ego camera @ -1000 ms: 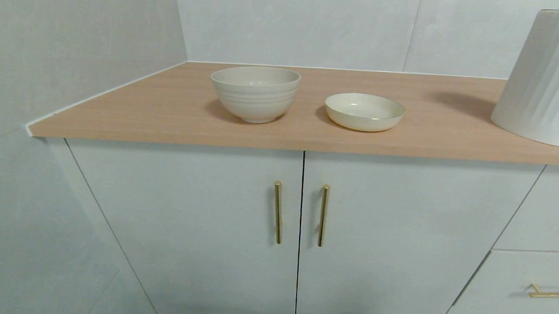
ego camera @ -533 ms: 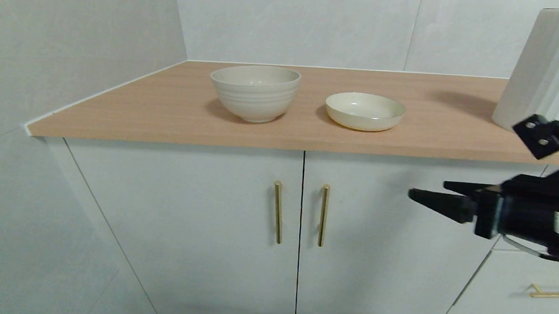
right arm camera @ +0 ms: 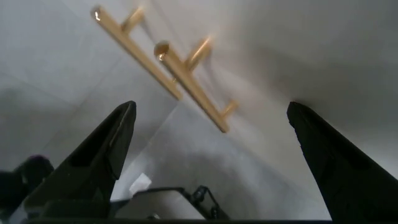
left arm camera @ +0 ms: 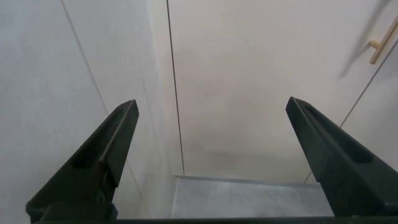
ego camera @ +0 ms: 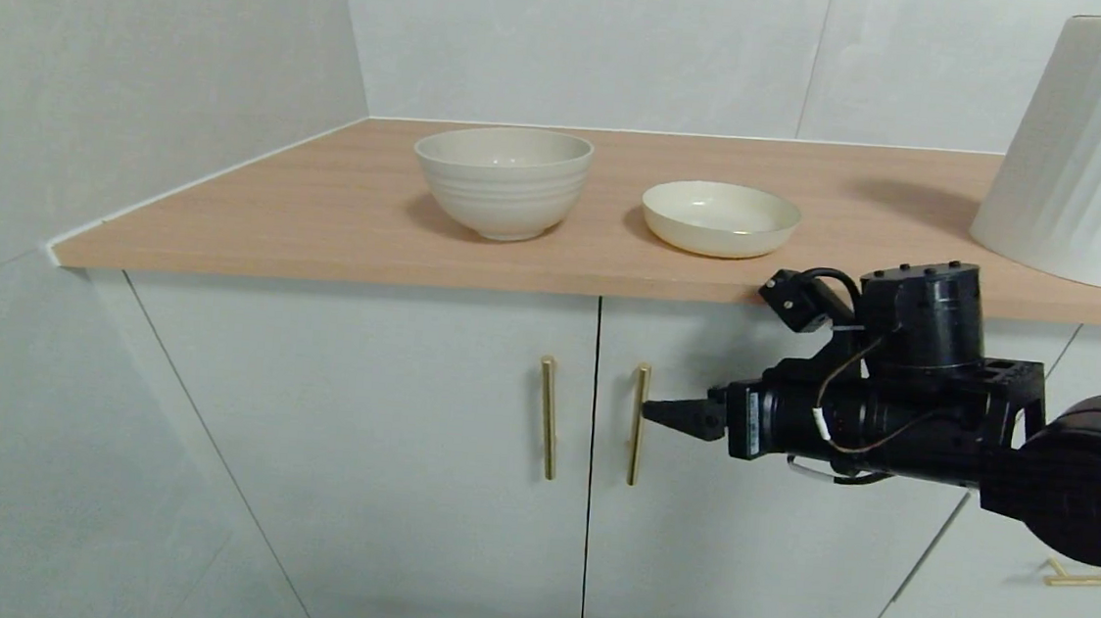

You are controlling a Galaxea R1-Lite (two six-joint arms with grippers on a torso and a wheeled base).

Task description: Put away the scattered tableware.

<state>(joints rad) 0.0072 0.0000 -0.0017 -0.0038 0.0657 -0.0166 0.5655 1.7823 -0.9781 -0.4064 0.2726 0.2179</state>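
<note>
A deep cream bowl (ego camera: 501, 179) and a shallow cream dish (ego camera: 720, 218) stand side by side on the wooden countertop (ego camera: 321, 222). Below them are two white cabinet doors, both closed, with gold bar handles: the left handle (ego camera: 548, 417) and the right handle (ego camera: 637, 424). My right gripper (ego camera: 668, 415) is level with the right handle, its tips just beside it. In the right wrist view the right gripper (right arm camera: 211, 109) is open, with both gold handles (right arm camera: 193, 84) close ahead. My left gripper (left arm camera: 211, 109) is open and holds nothing, facing white cabinet panels low down.
A tall white ribbed vessel (ego camera: 1093, 155) stands on the counter at the far right. Drawers with gold handles (ego camera: 1095, 573) lie right of the doors. A tiled wall closes off the left side and the back.
My right arm came in from the right and swept left across the cabinet front until its tips reached the right door's handle. The bowl and dish stayed put.
</note>
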